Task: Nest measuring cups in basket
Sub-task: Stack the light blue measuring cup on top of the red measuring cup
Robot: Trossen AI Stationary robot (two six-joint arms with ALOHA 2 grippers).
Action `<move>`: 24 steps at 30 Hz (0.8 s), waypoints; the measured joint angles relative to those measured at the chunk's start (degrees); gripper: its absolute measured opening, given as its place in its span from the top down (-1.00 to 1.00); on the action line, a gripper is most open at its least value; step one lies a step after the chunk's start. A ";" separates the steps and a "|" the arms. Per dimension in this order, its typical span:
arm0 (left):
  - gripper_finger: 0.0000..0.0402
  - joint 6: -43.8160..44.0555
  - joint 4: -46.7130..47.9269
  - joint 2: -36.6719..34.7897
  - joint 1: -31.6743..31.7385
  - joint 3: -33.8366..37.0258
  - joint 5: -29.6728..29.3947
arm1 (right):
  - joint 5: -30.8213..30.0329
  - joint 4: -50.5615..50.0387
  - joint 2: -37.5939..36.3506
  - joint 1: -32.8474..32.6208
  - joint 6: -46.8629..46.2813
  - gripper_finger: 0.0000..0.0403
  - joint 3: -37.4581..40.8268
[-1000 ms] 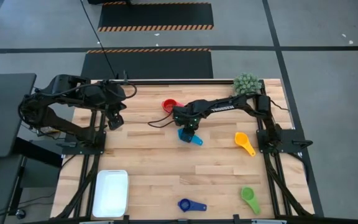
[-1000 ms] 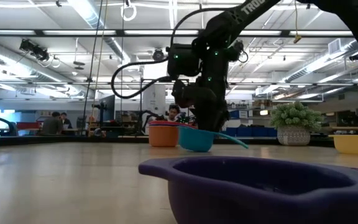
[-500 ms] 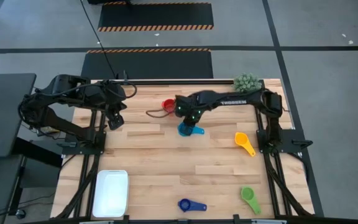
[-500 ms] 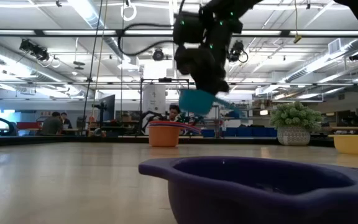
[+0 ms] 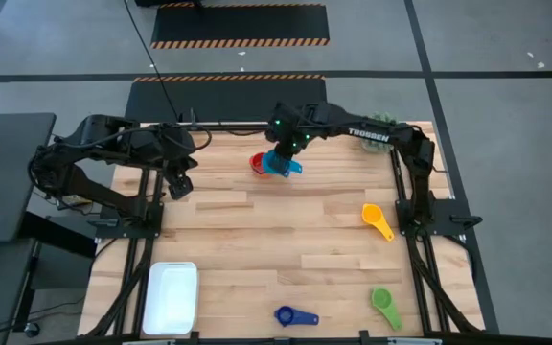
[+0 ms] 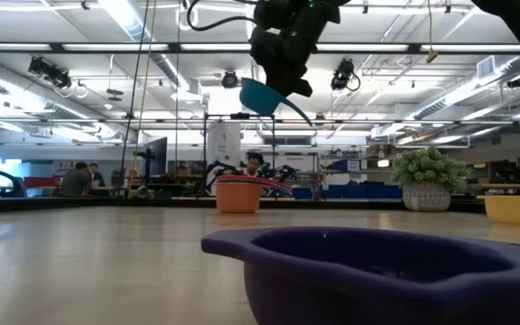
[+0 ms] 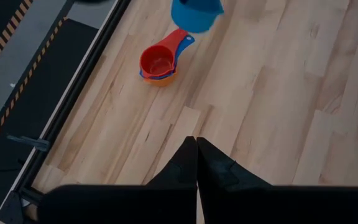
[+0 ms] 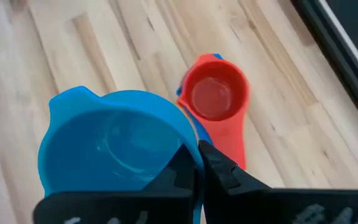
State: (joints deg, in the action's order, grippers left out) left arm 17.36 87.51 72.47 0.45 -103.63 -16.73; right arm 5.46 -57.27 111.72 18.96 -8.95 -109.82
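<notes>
**Blue cup held aloft beside the red stack**

Item 1. My right gripper [image 5: 286, 158]: fingers pinched tight on the rim of the blue measuring cup [image 8: 114, 146], held clear above the table, near the far edge.

Item 2. Just beside and below it: the red measuring cup [image 8: 214, 96], sitting nested atop an orange one with a blue handle showing beneath, on the wood.

Item 3. My left gripper [image 5: 178, 184]: fingers together, holding nothing, hanging over the table's left side.

Item 4. Yellow measuring cup [image 5: 376, 219], right side, alone.

Item 5. Green measuring cup [image 5: 384, 303], near right corner.

Item 6. Navy measuring cup [image 5: 290, 315], near edge, centre.

Item 7. White basket [image 5: 171, 296], near left corner; nothing in it.

Item 8. Potted plant [image 6: 428, 178], far right corner, partly hidden by my arm from above.

Item 9. Lettering on my right arm: "TROSSEN".
</notes>
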 joint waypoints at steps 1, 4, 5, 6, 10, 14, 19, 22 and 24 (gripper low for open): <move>0.99 -0.01 -0.27 0.00 0.00 0.00 0.00 | 0.08 0.82 0.44 0.02 0.05 0.96 -0.02; 0.99 0.00 -0.40 0.00 0.00 0.00 -0.02 | 0.70 2.58 1.26 0.30 0.16 0.96 0.09; 0.99 0.02 -0.40 0.00 0.00 -0.02 -0.01 | 0.79 4.10 1.84 0.34 0.16 0.96 0.03; 0.99 0.04 -0.46 0.00 0.01 -0.02 -0.02 | 1.41 5.90 2.23 0.44 0.16 0.96 -0.07; 0.99 0.70 -0.66 0.00 0.00 -0.02 0.00 | 1.97 8.38 4.48 0.88 0.40 0.96 0.00; 0.99 1.76 -0.84 0.00 0.00 -0.02 -0.02 | 1.94 11.76 6.21 1.83 2.01 0.96 0.00; 0.99 3.04 -1.01 0.00 0.00 -0.02 -0.04 | 1.98 10.63 8.99 3.59 3.00 0.96 0.07; 0.99 3.26 -1.08 0.00 0.00 -0.02 -0.02 | 1.99 10.71 10.52 4.14 3.46 0.96 0.07; 0.99 3.43 -1.09 0.00 0.01 -0.02 -0.04 | 1.94 11.15 11.30 4.17 3.61 0.96 0.07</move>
State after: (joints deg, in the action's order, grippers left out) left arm 20.80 86.42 72.47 0.46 -103.66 -16.78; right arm 7.40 -46.12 123.02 23.13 -5.34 -109.75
